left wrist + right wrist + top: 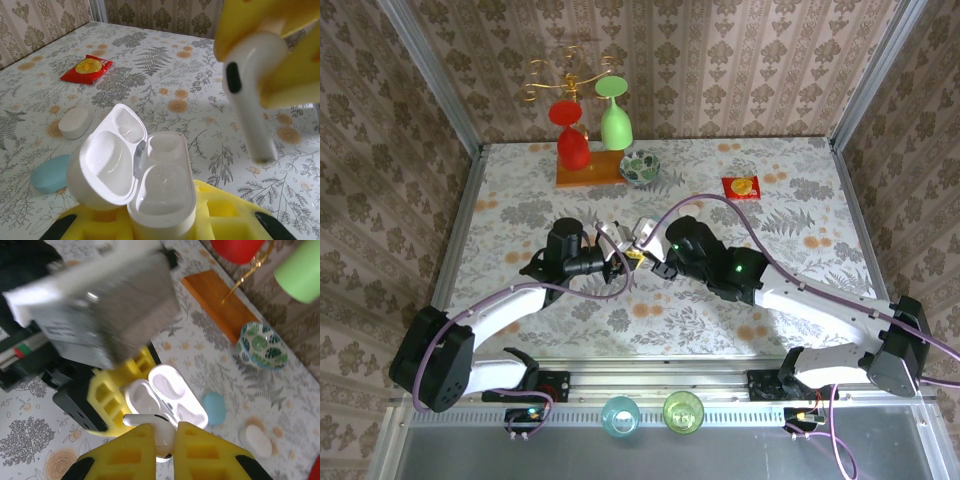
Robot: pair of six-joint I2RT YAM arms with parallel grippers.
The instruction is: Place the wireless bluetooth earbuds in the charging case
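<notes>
Left gripper (pixel 160 226): clamped shut on the charging case (pixel 162 192). Its yellow fingers are squeezing the lower body from both sides, and the lid is standing flipped open.
Right gripper (pixel 164 436): pinched tight on one earbud (pixel 247 95), with the stem pointing down.
Where the earbud is: it is hanging in the air just beside and above the open case, apart from it in the left wrist view.
Hidden: the earbud's head is sitting buried between the right gripper's fingers, and the stem tip is blurring out. The bottom of the case is sinking out of sight into the left gripper.
Hard to make out: the wells of the case are glaring white and glossy, so I cannot tell whether anything is lying in them. From above, the two grippers are crowding together mid-table and the earbud is too small to pick out.
Blocking: a blurred grey block (pixel 100 305) is covering the upper left of the right wrist view.
Near the case: a white pebble (pixel 75 122) and a blue pebble (pixel 50 174) are lying on the table (pixel 770 165), near each other but apart.
Edges: papered walls are closing in three sides. A wooden board (pixel 588 172) with a red glass (pixel 572 148) and a green glass (pixel 616 125) is sitting at the far edge with a patterned bowl (pixel 640 166) beside it — a red packet (pixel 741 187) is lying far right.
Open room: bare floral tabletop is spreading to the far left and right of the arms.
</notes>
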